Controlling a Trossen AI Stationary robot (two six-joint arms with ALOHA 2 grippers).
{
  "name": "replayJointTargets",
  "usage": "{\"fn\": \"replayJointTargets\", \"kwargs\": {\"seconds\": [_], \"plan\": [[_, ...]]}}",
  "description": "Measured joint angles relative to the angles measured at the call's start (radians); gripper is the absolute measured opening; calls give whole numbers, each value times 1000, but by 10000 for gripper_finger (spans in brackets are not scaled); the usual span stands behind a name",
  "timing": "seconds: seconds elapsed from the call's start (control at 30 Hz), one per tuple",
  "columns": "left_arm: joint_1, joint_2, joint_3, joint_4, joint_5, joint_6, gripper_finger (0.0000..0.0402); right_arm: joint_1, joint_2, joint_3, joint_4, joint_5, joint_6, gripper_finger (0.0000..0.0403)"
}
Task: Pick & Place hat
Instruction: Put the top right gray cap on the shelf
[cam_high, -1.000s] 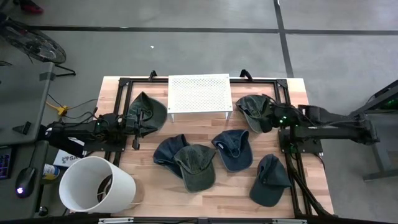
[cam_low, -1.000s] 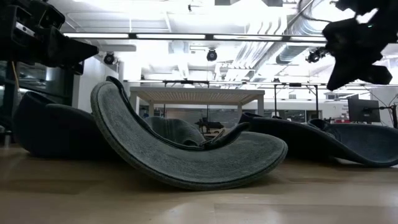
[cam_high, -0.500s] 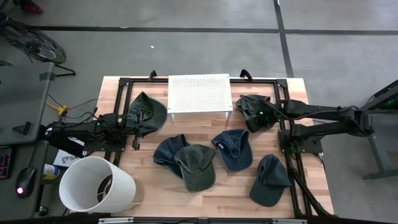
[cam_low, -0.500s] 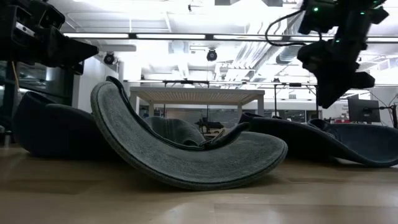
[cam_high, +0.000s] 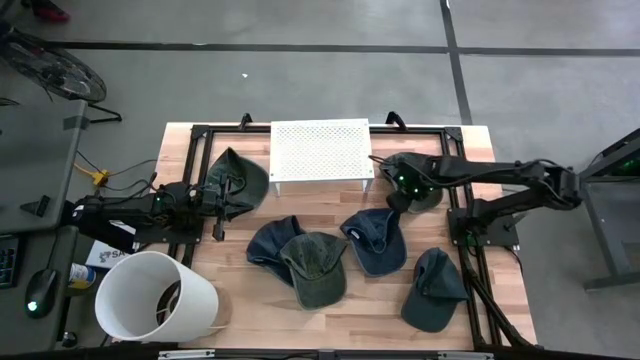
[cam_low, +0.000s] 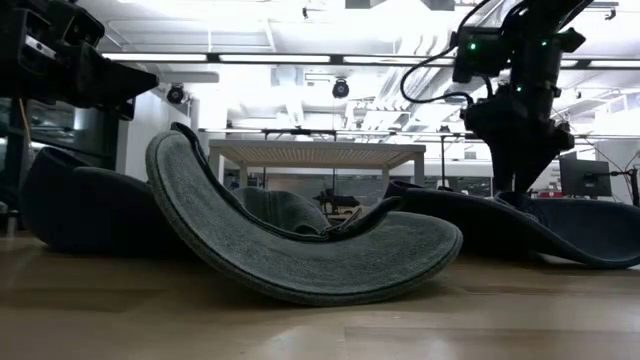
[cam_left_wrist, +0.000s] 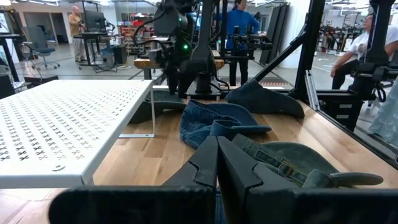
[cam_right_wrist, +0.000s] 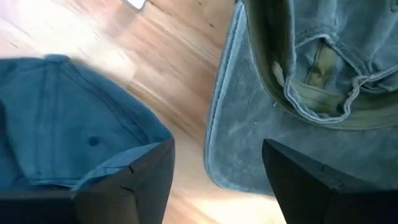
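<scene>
Your right gripper (cam_high: 396, 189) hangs over the green hat (cam_high: 418, 184) lying upturned on the worktop (cam_high: 370, 290) beside the white rack (cam_high: 321, 150), its fingers (cam_right_wrist: 298, 180) spread apart astride the brim's edge. Your left gripper (cam_high: 222, 194) rests over another green hat (cam_high: 240, 172), fingers (cam_left_wrist: 202, 165) pressed together.
</scene>
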Motion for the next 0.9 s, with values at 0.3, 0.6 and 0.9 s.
{"fn": "replayJointTargets", "kwargs": {"seconds": [0.3,0.6,0.9], "plan": [[0,0,0,0,0,0,5,9,84,0,50,65,36,212],[0,0,0,0,0,0,5,9,150,-1,55,49,82,172],[0,0,0,0,0,0,5,9,101,-1,36,15,116,89]]}}
